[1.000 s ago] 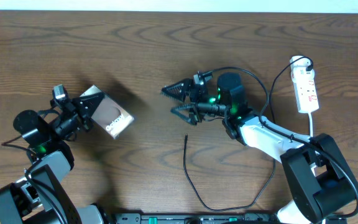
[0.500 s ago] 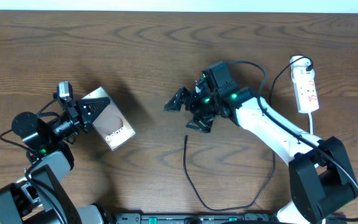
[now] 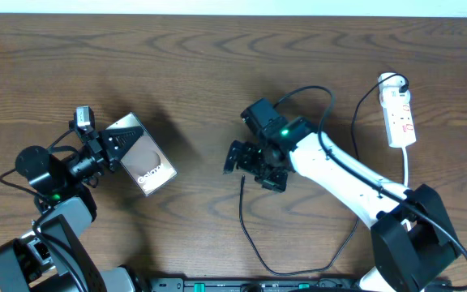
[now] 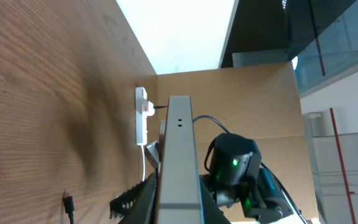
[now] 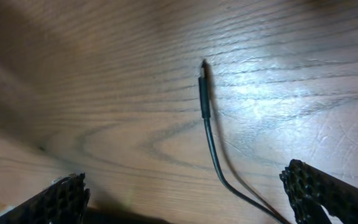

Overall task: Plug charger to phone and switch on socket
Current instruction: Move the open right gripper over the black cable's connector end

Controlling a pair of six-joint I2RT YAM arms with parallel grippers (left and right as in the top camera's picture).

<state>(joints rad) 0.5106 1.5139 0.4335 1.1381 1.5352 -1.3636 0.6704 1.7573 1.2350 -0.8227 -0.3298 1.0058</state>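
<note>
My left gripper (image 3: 112, 152) is shut on the phone (image 3: 144, 155), a brownish-grey glossy slab with white lettering, held above the table's left side. In the left wrist view the phone's edge (image 4: 179, 155) rises between the fingers. The charger, a thin black cable (image 3: 246, 227), lies on the table with its plug tip (image 3: 243, 180) pointing away. My right gripper (image 3: 254, 166) is open, pointing down just above that tip. In the right wrist view the plug tip (image 5: 203, 94) lies between the spread fingers (image 5: 188, 190). The socket, a white power strip (image 3: 399, 111), lies at the far right.
The power strip's white cord (image 3: 406, 166) runs down the right side, and a black cable (image 3: 343, 109) loops from its top end toward my right arm. The left wrist view shows the strip (image 4: 142, 116) far off and the plug tip (image 4: 68, 204) on the wood.
My right gripper has swung from pointing left to pointing down and moved toward the plug tip. My left gripper tilted the phone slightly, then held still.
</note>
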